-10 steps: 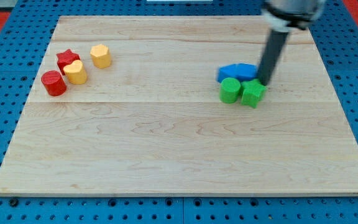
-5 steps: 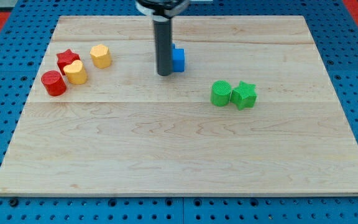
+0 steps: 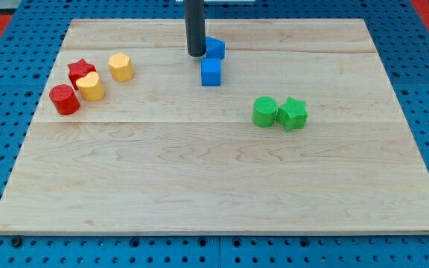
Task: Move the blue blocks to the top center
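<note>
Near the frame's top center, the tip [image 3: 196, 54] touches the upper blue block [image 3: 215, 48]; the lower blue cube [image 3: 211, 72] sits just below. No pincer exists. Pushing rightward could scatter both.

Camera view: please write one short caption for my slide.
My tip rests left of the upper blue block, the blue cube just below, near the board's top center.

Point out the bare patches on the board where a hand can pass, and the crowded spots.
Free: the whole lower half below the green blocks, and the middle band between the yellow blocks and the blue blocks. Crowded: the upper left, with red blocks beside the yellow ones, and top centre, where my tip stands beside the blue blocks.
</note>
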Available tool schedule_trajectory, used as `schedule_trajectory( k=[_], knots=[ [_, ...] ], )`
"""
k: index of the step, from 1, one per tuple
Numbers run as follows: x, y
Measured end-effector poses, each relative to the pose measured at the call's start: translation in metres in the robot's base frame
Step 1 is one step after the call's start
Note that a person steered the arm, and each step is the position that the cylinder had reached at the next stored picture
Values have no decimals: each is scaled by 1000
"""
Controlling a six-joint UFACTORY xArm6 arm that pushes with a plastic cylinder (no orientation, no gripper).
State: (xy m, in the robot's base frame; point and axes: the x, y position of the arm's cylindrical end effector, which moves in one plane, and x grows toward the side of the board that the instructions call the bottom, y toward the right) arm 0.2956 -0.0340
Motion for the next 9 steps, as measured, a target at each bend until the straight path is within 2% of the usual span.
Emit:
schedule_trajectory(
  k=[1, 2, 3, 4, 5, 7, 8, 9],
  knots=[
    [22, -43],
    [43, -46],
    [80, -16],
    [110, -9],
    [87, 24],
    [-3, 34],
    [14, 42],
    [51, 127]
  ],
)
